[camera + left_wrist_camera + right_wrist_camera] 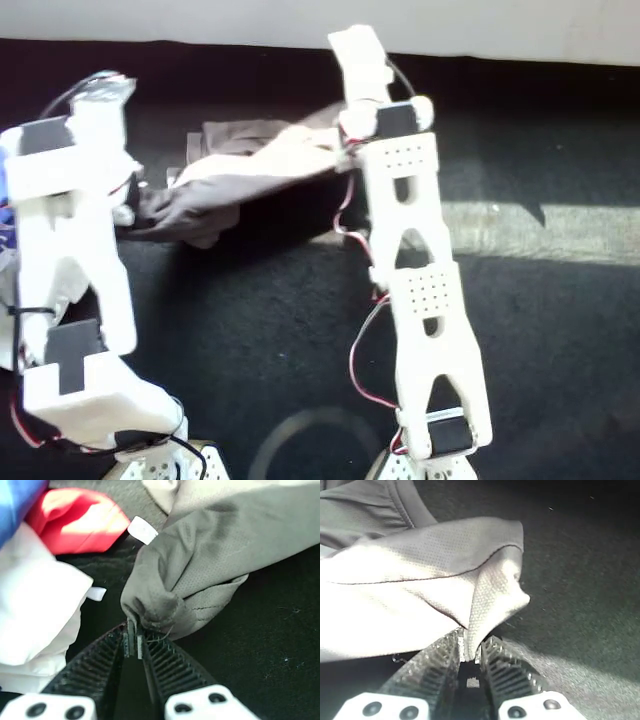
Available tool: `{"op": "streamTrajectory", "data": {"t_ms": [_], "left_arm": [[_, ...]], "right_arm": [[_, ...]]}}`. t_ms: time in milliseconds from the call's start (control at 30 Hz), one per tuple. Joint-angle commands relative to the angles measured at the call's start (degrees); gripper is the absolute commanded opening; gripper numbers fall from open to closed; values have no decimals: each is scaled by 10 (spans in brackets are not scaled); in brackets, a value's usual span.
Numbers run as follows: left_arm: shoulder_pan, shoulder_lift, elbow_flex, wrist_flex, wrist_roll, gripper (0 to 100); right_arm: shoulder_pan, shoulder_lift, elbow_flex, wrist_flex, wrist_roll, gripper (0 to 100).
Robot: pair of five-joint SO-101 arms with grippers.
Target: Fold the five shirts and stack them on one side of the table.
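Snugly, grey shirt (210, 555) in left claw (133, 641).

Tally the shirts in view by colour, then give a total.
grey shirt: 1
red shirt: 1
blue shirt: 1
white shirt: 1
Total: 4 shirts in view
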Motion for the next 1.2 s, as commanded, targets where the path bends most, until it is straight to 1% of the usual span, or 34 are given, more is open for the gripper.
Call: {"op": "streamTrajectory", "data": {"t_ms": [0, 133, 233, 367, 467, 633, 833, 1000, 1100, 1167], "left_arm": [[63, -43, -95, 10, -1, 9], [116, -68, -194, 39, -1, 9], [153, -90, -243, 54, -1, 9], [183, -113, -252, 55, -1, 9], [186, -116, -243, 55, -1, 9], [183, -118, -196, 55, -1, 9], [182, -121, -90, 55, -1, 9], [182, -116, 78, 47, -2, 9], [182, -120, 206, -9, -4, 9], [175, -121, 267, -45, -4, 9]], "right_arm": [[65, -96, -65, 13, 13, 7], [119, -193, -59, 13, 14, 7], [145, -257, -58, 14, 15, 9], [160, -327, -47, 15, 15, 9], [166, -405, 39, 15, 15, 9], [161, -590, 335, 15, 11, 7], [145, -794, 707, -6, 11, 7], [146, -921, 1043, -107, 14, 7], [146, -987, 1227, -171, 15, 9], [145, -1030, 1324, -202, 16, 9]]}}
